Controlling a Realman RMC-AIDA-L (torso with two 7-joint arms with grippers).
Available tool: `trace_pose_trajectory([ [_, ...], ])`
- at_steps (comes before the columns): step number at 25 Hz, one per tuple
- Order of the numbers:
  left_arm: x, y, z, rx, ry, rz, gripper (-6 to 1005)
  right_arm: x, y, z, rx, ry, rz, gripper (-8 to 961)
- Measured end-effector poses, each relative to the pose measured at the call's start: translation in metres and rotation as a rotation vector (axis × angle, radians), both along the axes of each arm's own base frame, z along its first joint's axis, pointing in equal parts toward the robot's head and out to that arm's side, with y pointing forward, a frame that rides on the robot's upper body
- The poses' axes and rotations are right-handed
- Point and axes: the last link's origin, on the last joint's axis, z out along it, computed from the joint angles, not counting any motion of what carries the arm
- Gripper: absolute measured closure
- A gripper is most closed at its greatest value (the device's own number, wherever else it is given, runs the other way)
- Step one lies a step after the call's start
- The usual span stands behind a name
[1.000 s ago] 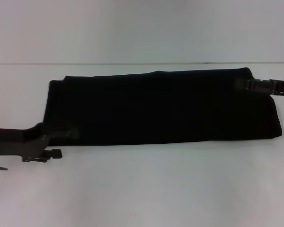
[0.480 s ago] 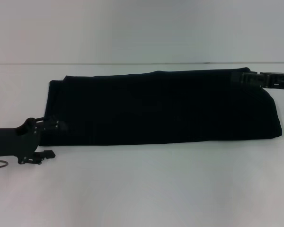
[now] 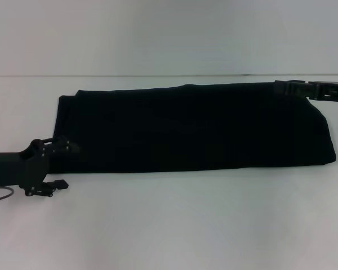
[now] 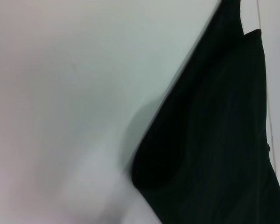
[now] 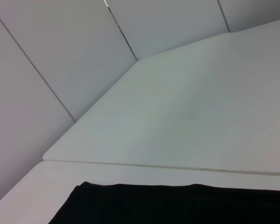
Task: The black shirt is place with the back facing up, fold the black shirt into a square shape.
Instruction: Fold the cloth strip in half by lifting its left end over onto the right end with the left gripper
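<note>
We see the black shirt lying flat on the white table as a long band, already folded lengthwise, its long edges running across in front of us. We take the band itself as our landmark.

At the band's left near corner sits the left gripper, at the cloth's edge; its fingers are apart. We judge it is placed there to take that short end for the next fold. From the left wrist view, the shirt's corner lies on bare table with nothing pinching it that we can see.

At the band's right far corner hangs the right gripper, just at the edge of the cloth; its fingers are unreadable. From the right wrist camera, only the shirt's far edge shows.

Open table lies on the near side of the band and beyond its far edge, leaving room to carry one short end over the other.
</note>
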Motion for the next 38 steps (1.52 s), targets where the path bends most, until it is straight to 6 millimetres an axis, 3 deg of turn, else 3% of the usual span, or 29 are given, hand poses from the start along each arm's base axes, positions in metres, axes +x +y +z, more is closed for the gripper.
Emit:
trace_pose_trajectory([
  [38,-0.014,0.003,0.005,0.075,0.034,0.050,62,-0.001,0.001,-0.006,0.005,0.006,-0.011,155],
])
